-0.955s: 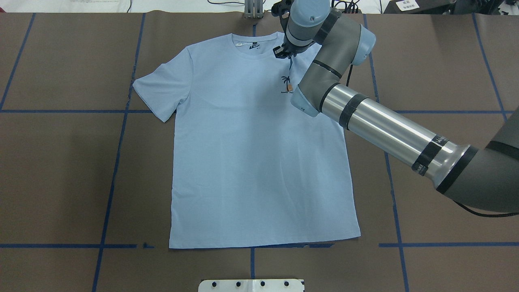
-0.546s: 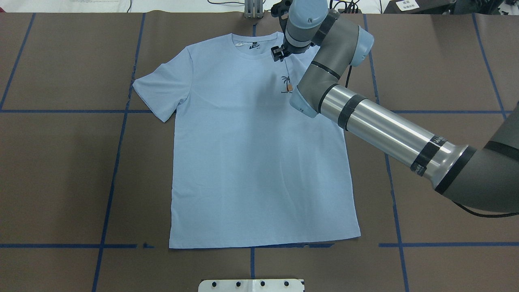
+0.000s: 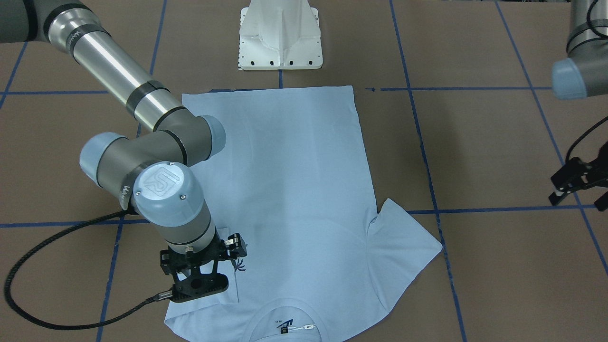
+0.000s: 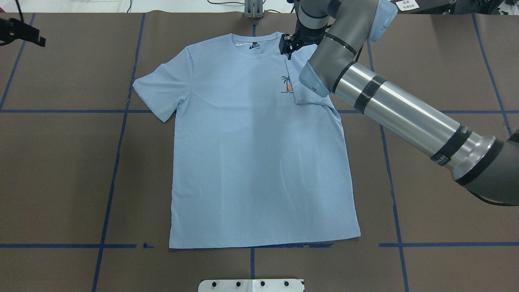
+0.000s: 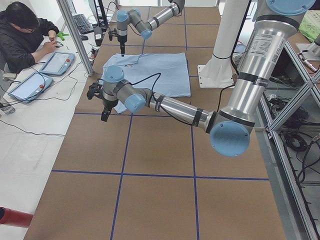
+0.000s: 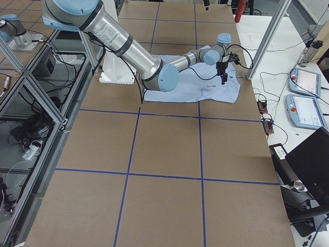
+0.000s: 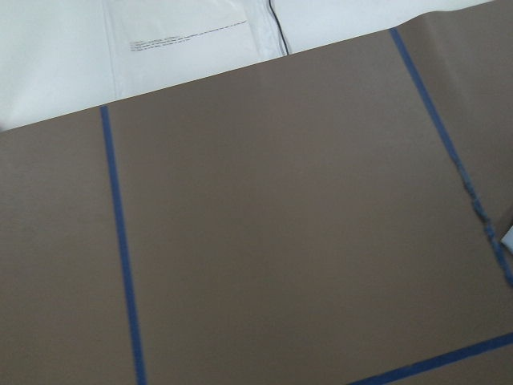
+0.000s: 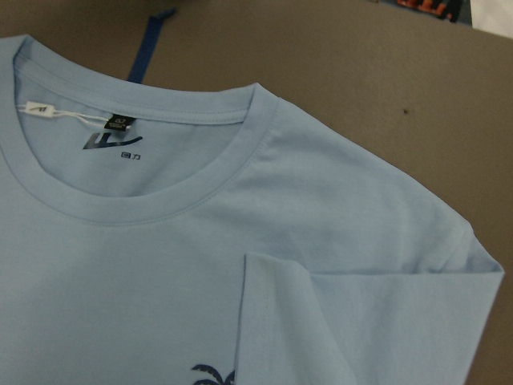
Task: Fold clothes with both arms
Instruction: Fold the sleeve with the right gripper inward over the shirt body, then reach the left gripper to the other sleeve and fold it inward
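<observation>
One pale blue T-shirt (image 4: 251, 162) lies front up and flat on the table (image 4: 61, 162), hem toward the white pedestal base (image 3: 280, 38). Ribbed collar (image 8: 160, 212) is on the far side from it, with a dark label (image 8: 116, 122) inside. Palm print (image 4: 287, 84) sits on the chest. Sleeve on the robot's right (image 8: 345, 321) is folded in over the chest, its edge just beside the print. Opposite sleeve (image 4: 162, 89) is spread out flat. Right gripper (image 4: 287, 45) hangs over the shoulder, between collar and folded sleeve; its jaws are parted. Left gripper (image 3: 578, 199) has its jaws spread and carries nothing. It is over bare table, well apart from the shirt, beyond the spread sleeve. Surface is brown, gridded with blue tape lines (image 4: 117, 142). The exterior left view shows a white side bench (image 5: 30, 125) along the table's far edge, a seated person (image 5: 25, 35) and two tablet-style pendants (image 5: 57, 62) on it.
</observation>
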Robot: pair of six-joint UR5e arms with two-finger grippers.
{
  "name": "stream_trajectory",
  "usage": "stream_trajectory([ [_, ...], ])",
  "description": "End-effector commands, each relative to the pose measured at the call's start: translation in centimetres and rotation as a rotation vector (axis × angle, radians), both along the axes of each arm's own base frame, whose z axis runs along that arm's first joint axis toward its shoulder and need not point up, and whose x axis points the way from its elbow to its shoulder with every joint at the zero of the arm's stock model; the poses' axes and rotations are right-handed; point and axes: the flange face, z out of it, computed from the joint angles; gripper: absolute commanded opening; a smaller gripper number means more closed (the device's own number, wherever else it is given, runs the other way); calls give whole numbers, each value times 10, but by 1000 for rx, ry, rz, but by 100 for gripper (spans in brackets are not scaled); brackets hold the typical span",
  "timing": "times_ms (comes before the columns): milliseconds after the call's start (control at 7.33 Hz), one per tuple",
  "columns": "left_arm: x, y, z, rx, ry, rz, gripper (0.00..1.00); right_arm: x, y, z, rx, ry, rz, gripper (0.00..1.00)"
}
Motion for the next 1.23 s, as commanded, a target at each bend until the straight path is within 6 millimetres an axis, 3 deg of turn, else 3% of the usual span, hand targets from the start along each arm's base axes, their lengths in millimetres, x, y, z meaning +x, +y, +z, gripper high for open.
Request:
stream_trajectory([
  [0,116,6,-32,-71,33,-104,100,73,28,33,-131,-52,-3,100],
  [136,155,0,-31,-77,45,-148,100,101,31,49,-164,-50,64,100],
  [273,190,-7,-11,-88,75,-175,100,109,51,55,-182,-64,88,100],
  [409,215,-13,7,-99,92,-215,100,117,57,51,-172,-76,91,100],
  [546,242,-11,13,-81,55,-233,100,120,65,57,-172,-76,90,100],
  [819,260,-8,19,-80,38,-227,98,117,67,56,-181,-81,105,100],
  [1092,260,-9,29,-84,29,-227,85,111,69,53,-190,-84,109,100],
])
